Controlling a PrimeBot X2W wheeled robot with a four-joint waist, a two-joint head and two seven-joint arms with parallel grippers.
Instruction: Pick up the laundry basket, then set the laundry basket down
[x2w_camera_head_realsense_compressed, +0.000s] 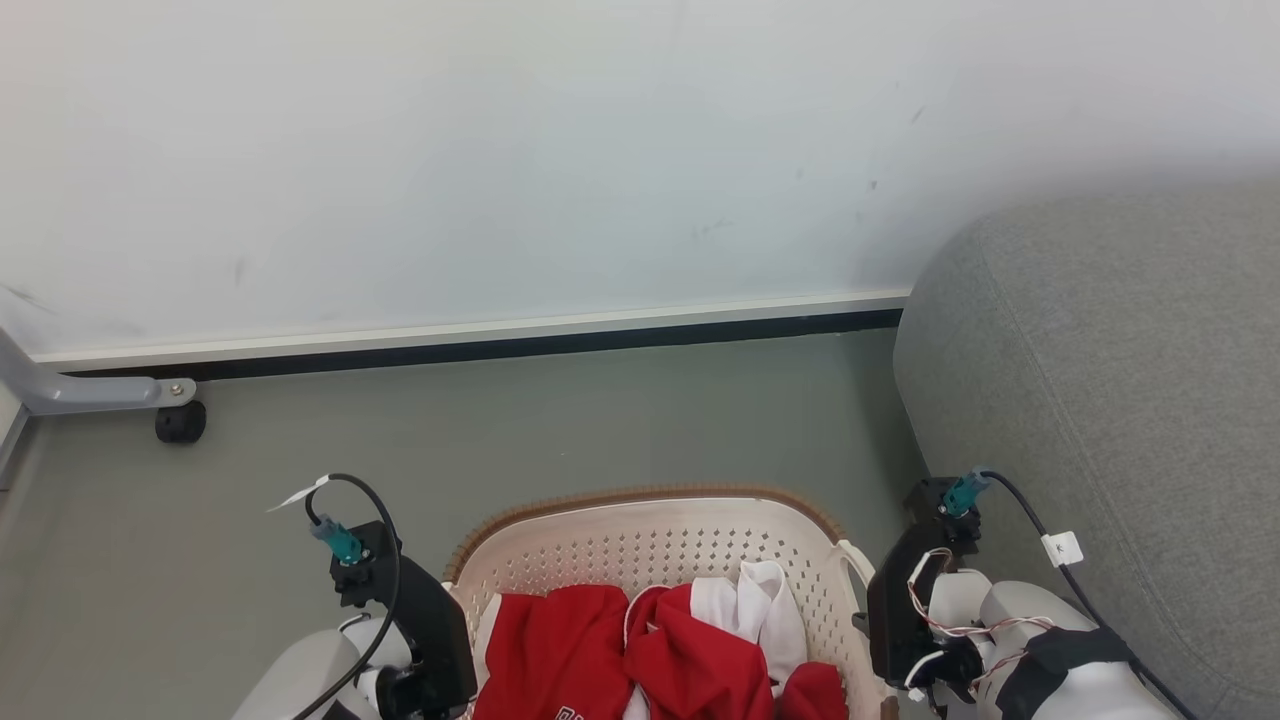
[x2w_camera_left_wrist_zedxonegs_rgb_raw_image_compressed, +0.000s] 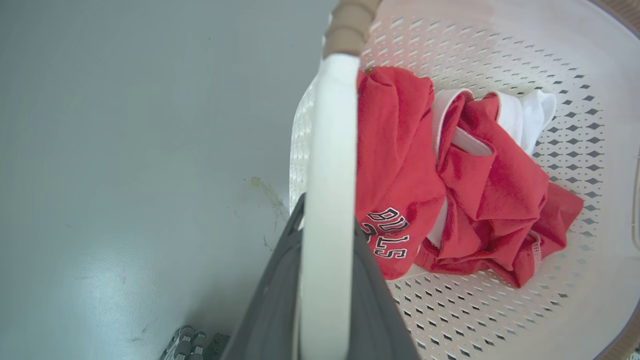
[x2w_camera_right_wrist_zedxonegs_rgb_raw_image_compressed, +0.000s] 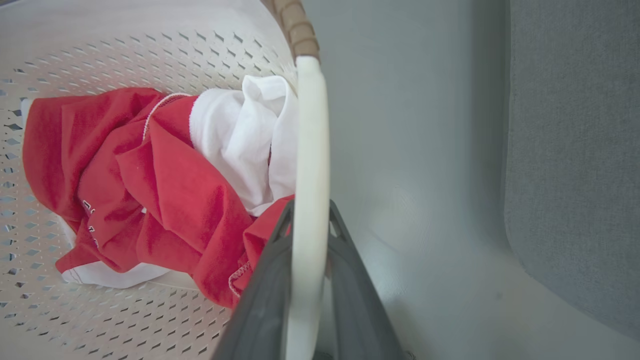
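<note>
- The floor (x2w_camera_head_realsense_compressed: 620, 420) is grey-green and runs up to a pale wall (x2w_camera_head_realsense_compressed: 600, 150). A grey upholstered seat (x2w_camera_head_realsense_compressed: 1100, 380) stands at the robot's right.
- The laundry basket (x2w_camera_head_realsense_compressed: 650, 545) is square in front of the robot, between its two arms. It is well apart from the wall and near the seat.
- Progress, as I judge it: the reach and the grasp are done on both sides. Whether the base is off the floor I cannot tell, so the lift may be under way or not yet begun. The setting down is left.
- The basket is upright, mouth up, and its brown rim looks level. Its long axis seems to run left to right, from handle to handle and roughly parallel to the wall. The near side is cut off in the head view, so that is a judgement.
- Red and white clothes (x2w_camera_head_realsense_compressed: 650, 640) lie heaped on its bottom.
- The left handle (x2w_camera_left_wrist_zedxonegs_rgb_raw_image_compressed: 330, 150) and the right handle (x2w_camera_right_wrist_zedxonegs_rgb_raw_image_compressed: 311, 140) are white bars at the two ends.
- The left claw (x2w_camera_left_wrist_zedxonegs_rgb_raw_image_compressed: 327, 225) is clamped on the left handle, with one dark finger on each side. The right claw (x2w_camera_right_wrist_zedxonegs_rgb_raw_image_compressed: 310, 215) grips the right handle the same way.
</note>
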